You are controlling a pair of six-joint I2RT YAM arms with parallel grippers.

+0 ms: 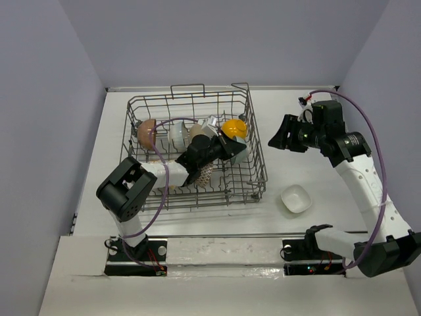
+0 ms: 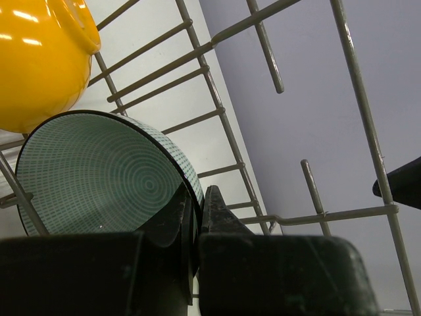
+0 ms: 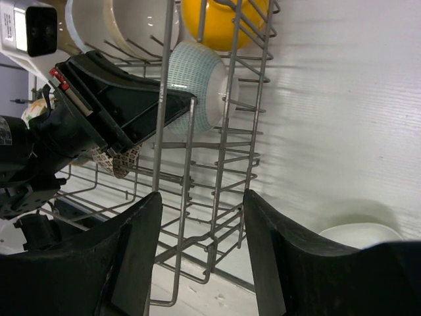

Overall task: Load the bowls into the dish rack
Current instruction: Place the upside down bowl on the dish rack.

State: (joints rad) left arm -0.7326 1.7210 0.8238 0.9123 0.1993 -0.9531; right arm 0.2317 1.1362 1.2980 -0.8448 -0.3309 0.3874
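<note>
Inside the dish rack (image 1: 210, 197), the big grey wire basket left of centre on the white bench (image 1: 289, 168), the left tool (image 1: 231, 149) reaches in from 7 o'clock, over the front wall and toward the rack's right side. On the left wrist view that tool is clamped tight on the pale teal bowl (image 2: 99, 178), the rim pinched between its fingers, and the bowl stands on edge among the tines with its ringed, gridded pattern facing the camera. At the teal bowl's 11 o'clock there, the orange-yellow bowl (image 2: 39, 59) is on edge too, just beside it, up near the rack's far right corner. Look along the back row from above, heading toward 9 o'clock: a white bowl (image 1: 179, 133) and then a brown bowl (image 1: 146, 131), both propped between the tines. A patterned bowl (image 1: 206, 175) peeks out beneath the left arm, nearer the front wall. Over at the rack's 3 o'clock, the right tool (image 1: 279, 135) hangs outside the right wall, above the bench, jaws standing apart with nothing between them. Its own camera looks through the wires at the teal bowl and the left tool's black fingers. One bowl is not yet loaded: the squarish white bowl (image 1: 295, 199) sits upright on the bench at the rack's 4 o'clock, clear of both tools.
</note>
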